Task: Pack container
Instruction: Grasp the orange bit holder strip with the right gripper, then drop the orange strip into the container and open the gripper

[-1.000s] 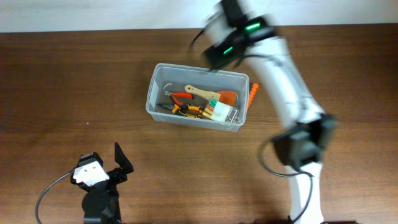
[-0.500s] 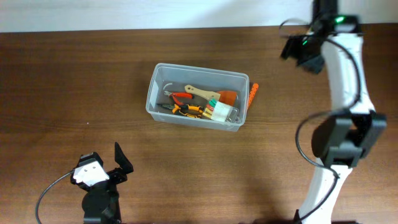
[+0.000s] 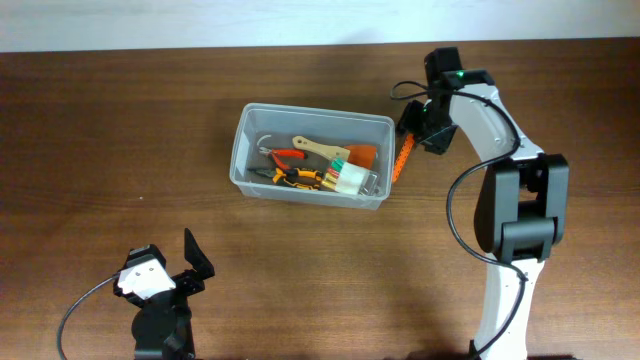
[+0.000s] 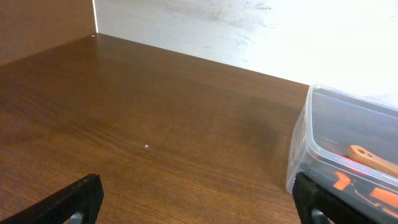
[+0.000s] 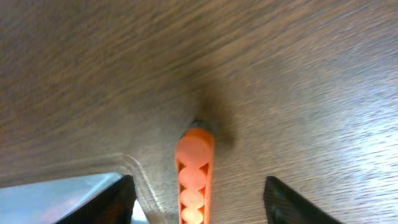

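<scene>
tools point(image 3: 310, 172) inside container point(image 3: 238, 150); one tool point(image 3: 404, 156) beside it.

Dark wood-grain table point(image 3: 120, 130) w/ pale wall point(image 4: 249, 31) behind; bright, even light.

You see the overhead view evenly lit and sharp, with only a soft shadow under the container point(image 3: 237, 165). In the left wrist view the wall point(image 4: 261, 31) is overexposed. The right wrist view is blurred, and a dark shadow sits at the tip of the orange tool point(image 5: 194, 168).
</scene>
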